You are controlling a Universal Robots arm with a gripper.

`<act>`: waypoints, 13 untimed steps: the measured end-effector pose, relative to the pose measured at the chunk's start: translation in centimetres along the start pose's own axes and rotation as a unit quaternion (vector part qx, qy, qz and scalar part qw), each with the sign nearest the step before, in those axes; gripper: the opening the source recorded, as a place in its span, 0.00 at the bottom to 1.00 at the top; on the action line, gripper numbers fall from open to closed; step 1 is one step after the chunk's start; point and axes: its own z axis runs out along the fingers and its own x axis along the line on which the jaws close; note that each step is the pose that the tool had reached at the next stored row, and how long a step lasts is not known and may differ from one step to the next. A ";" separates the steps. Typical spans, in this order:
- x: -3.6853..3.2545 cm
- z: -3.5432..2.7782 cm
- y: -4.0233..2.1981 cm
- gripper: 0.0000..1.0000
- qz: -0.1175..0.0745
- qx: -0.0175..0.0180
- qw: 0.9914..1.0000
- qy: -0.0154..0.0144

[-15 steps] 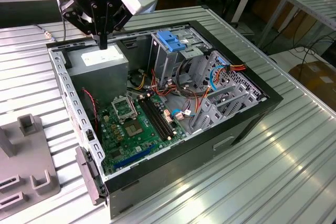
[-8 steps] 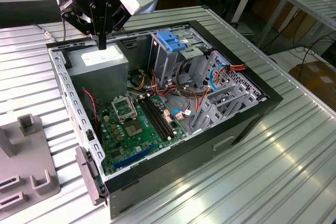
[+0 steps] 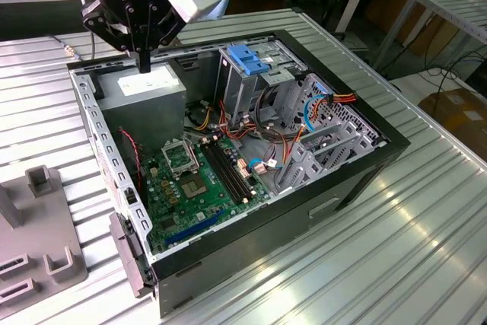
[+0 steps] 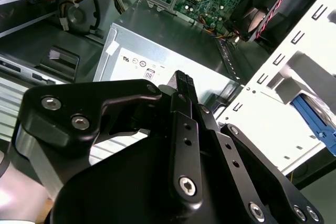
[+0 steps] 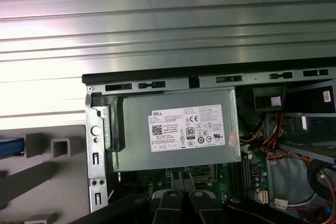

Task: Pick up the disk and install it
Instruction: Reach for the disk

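Observation:
My gripper hangs over the back corner of the open computer case, just above the grey power-supply box. Its fingers are shut with nothing between them; both wrist views show them pressed together, gripper and gripper. A short blue strip lies at the picture's edge beside the grey holder outside the case. It may be a side rail of the disk, whose body is out of view.
Inside the case are the metal drive cage with its blue latch, the green motherboard, and loose red, orange and blue cables. The grey slotted holder sits on the ribbed metal table at the exterior view's left.

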 end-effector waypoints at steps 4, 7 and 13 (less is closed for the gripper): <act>0.20 -0.01 -0.01 0.10 0.000 0.000 1.000 0.000; 0.39 -0.01 -0.03 0.10 0.000 0.000 1.000 0.000; 0.63 -0.02 -0.05 0.10 0.000 0.000 1.000 0.000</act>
